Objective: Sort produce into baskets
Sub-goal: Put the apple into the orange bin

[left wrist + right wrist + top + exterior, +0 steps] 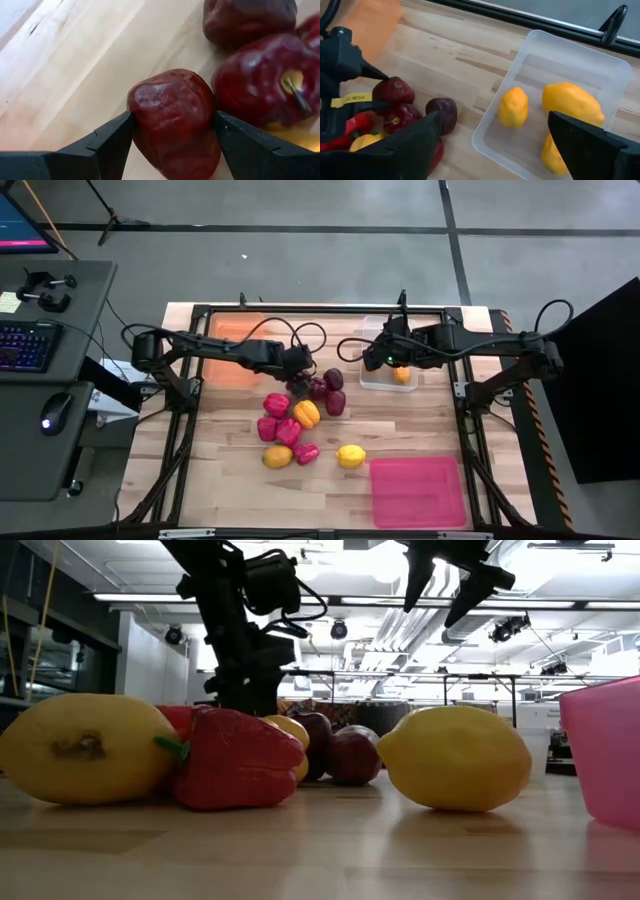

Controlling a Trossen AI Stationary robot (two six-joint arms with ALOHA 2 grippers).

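Note:
The produce lies in a pile mid-table: dark maroon fruits (333, 378), red peppers (275, 402), an orange pepper (306, 414) and yellow fruits (350, 456). My left gripper (297, 378) is low at the pile's far left end, shut on one maroon fruit (172, 120). Two other maroon fruits (260, 85) lie right beside that one. My right gripper (495, 145) hangs open above the near end of the clear basket (600, 55), which holds three yellow-orange fruits (513, 106). The orange basket (235, 345) is at the far left and the pink basket (418, 490) at the near right. My left gripper pinches the maroon fruit by two opposite sides (136, 117), one finger on each. The fingers (112, 140) come steeply from above, slanting down. The fruit sits low among the pile. Its underside is out of frame, so whether it rests on the table cannot be told.
Bare wood lies between the pile and the clear basket (385, 370), and around the pink basket. In the low view a yellow fruit (80, 748), a red pepper (235, 772) and a lemon (455, 758) stand in front. A desk with a keyboard (25, 345) is off the table's left.

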